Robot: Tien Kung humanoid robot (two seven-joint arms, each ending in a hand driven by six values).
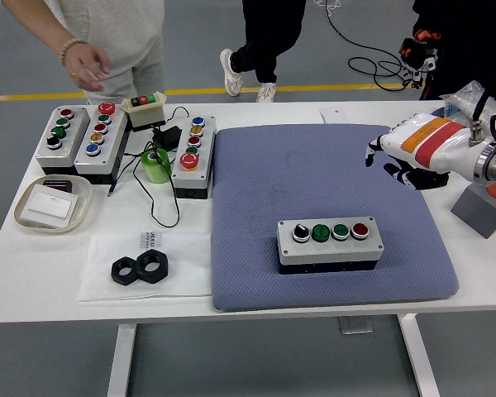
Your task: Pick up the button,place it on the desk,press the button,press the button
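Though flat on pad (331, 190), button box (331, 245) lengthwise left-right.

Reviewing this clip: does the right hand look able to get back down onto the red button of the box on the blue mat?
Probably yes. The right hand hovers above the blue mat, up and right of the button box. Nothing lies between it and the red button, and the person's hand is away past the table's far edge.
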